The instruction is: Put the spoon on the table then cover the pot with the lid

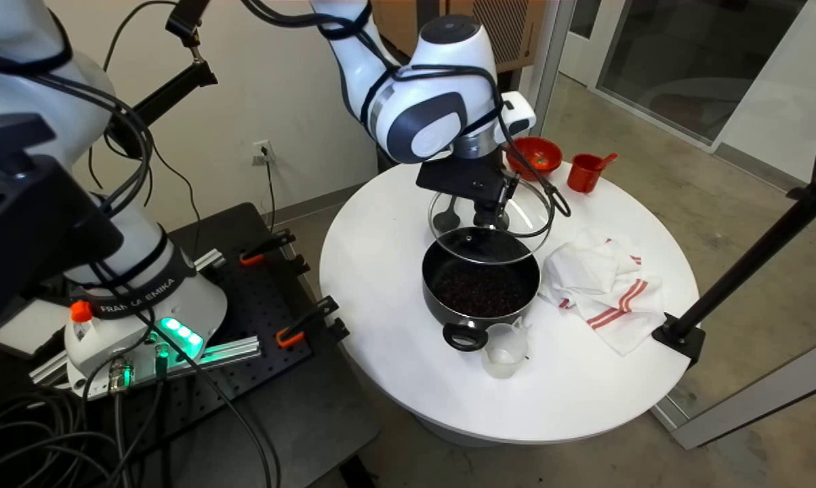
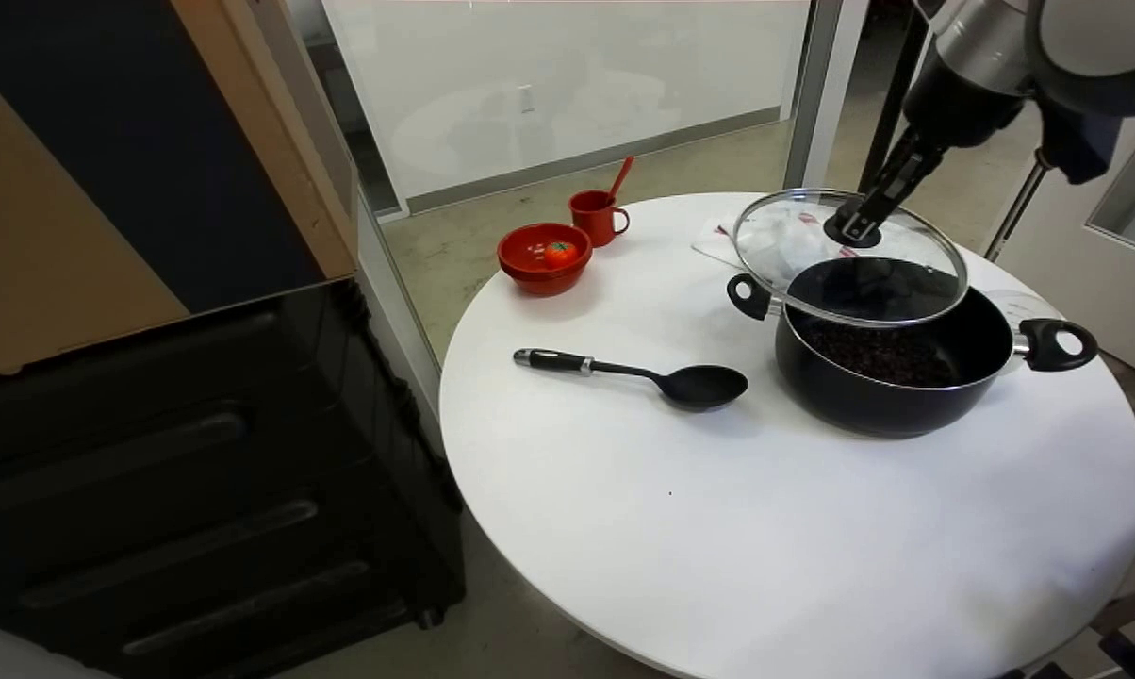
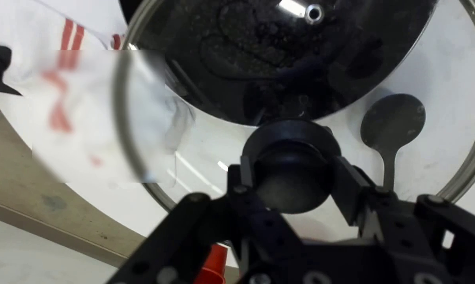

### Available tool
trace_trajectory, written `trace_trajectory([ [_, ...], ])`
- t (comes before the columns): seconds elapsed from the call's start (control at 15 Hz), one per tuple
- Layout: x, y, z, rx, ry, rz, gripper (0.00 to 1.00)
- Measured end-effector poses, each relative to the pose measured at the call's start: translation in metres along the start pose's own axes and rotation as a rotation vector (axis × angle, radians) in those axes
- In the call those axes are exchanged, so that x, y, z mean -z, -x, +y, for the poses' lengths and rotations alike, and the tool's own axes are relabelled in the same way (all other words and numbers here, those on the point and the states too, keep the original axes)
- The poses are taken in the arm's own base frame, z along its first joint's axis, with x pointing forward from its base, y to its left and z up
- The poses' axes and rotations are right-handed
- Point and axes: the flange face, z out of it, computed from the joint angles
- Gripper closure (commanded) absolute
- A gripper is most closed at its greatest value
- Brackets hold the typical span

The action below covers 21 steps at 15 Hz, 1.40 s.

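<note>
In an exterior view: arm [image 1: 442,102] stretched out across the table [image 1: 381,271], wrist bent down, gripper [image 1: 493,215] above the pot's [image 1: 438,301] edge on the spoon side. Glass lid [image 1: 526,215] held below it, only partly over the pot. Clear jug [image 1: 504,352] and striped cloth [image 1: 615,291] just beside the pot.

In an exterior view: gripper slants down over the pot, lid tilted; can't tell if it touches the rim. Spoon [image 2: 699,387] on table near the pot, scoop toward it, apart. Red bowls [image 2: 530,280], red mug [image 2: 591,222] farther from the pot.

Wrist view: fingers [image 3: 235,177] clamped both sides of lid knob [image 3: 292,185]; pot visible through glass.
</note>
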Motion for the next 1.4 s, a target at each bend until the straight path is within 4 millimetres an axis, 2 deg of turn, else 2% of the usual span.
trace_trajectory([
  [0.4, 0.018, 0.054, 0.0, -0.053, 0.045, -0.007, 0.75],
  [0.73, 0.016, 0.08, 0.017, -0.096, 0.075, -0.05, 0.75],
  [1.0, 0.009, 0.083, 0.024, -0.112, 0.094, -0.073, 0.75],
  [1.4, -0.016, 0.066, 0.016, -0.099, 0.085, -0.089, 0.75],
])
